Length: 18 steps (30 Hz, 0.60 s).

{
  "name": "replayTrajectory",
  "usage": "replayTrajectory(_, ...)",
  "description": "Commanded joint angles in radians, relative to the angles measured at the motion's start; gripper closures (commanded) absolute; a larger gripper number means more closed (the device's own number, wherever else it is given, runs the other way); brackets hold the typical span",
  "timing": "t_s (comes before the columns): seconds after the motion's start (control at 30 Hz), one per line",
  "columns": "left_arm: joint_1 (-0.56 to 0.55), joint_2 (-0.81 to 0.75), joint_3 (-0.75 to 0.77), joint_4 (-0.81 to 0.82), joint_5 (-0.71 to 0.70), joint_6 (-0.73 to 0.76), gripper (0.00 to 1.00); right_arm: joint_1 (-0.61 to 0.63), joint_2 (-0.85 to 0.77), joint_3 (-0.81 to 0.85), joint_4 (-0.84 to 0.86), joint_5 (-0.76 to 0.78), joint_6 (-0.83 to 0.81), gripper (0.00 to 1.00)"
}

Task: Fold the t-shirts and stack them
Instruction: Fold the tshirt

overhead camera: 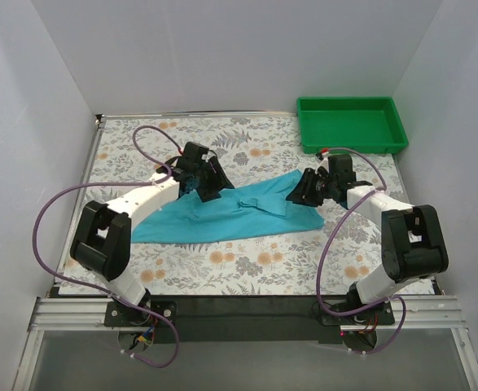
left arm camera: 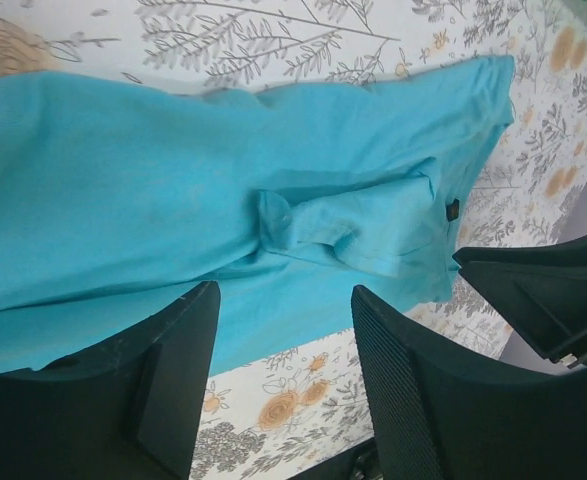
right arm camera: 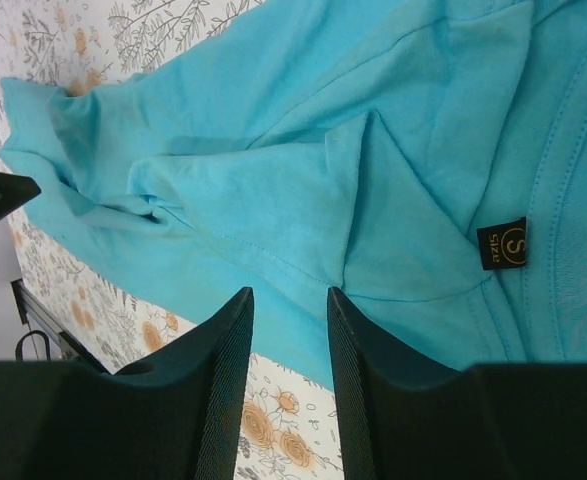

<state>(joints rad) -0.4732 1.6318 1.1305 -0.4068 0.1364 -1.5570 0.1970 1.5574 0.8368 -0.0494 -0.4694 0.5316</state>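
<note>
Shirt (overhead camera: 230, 213) of turquoise cloth lies bunched on the table (overhead camera: 247, 265), down and to the left of the green tray (overhead camera: 344, 100). Its long axis slants from the near left up toward the tray, with the collar end nearest the tray. The left gripper (overhead camera: 208, 186) hovers over the part farther from the tray, jaws parted and empty. The right gripper (overhead camera: 304, 189) sits at the end nearer the tray, jaws narrowly parted, gripping nothing. Only the right wrist view makes the black size label (right arm camera: 503, 243) readable, marked S. Only the overhead and left wrist views show the tray.
</note>
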Motion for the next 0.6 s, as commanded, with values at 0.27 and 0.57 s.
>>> replayTrajectory(0.27,-0.073,0.168,0.112,0.002,0.042,-0.021,0.57,0.022,0.055,0.012,0.028,-0.032,-0.002,0.66)
replayTrajectory(0.57,-0.088,0.233,0.167,0.006,0.051,-0.026,0.59,0.041,0.075,0.018,0.026,-0.032,-0.01,0.66)
